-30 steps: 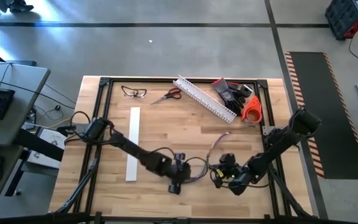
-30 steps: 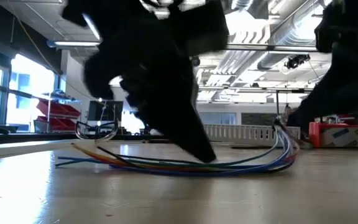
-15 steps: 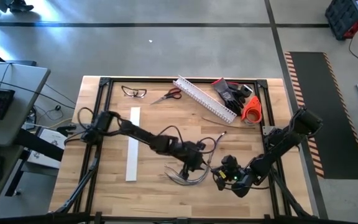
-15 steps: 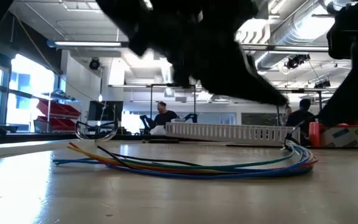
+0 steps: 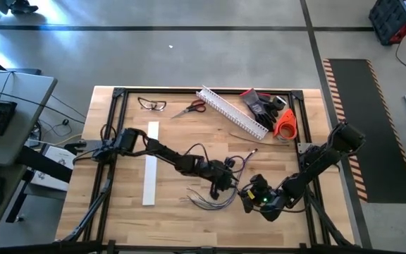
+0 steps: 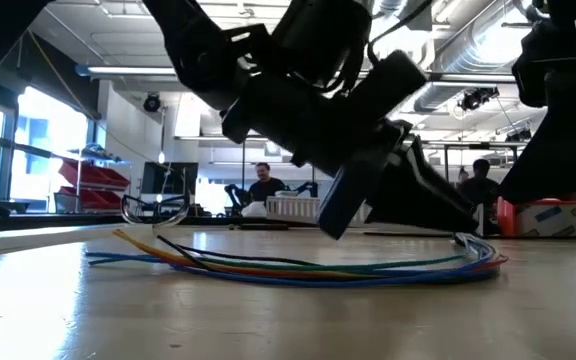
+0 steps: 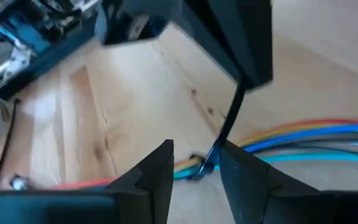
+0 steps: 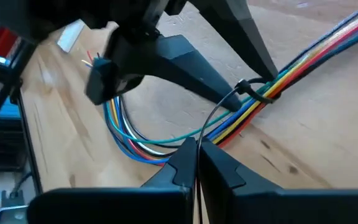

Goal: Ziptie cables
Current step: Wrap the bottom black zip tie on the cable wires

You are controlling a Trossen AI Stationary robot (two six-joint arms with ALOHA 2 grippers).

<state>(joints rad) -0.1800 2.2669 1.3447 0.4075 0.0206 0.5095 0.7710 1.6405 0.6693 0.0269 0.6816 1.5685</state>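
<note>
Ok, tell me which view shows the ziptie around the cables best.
The right wrist view: the ziptie loops the cables, its tail in the right gripper. The left wrist view shows its strip; high and low views hide it.

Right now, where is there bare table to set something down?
Free: the light wood tabletop between the flat white strip and the left frame rail, and the middle, below the scissors. Crowded: the back right corner around the white slotted channel and orange-and-black gloves, and front centre, where both hands work the multicoloured cables.
</note>
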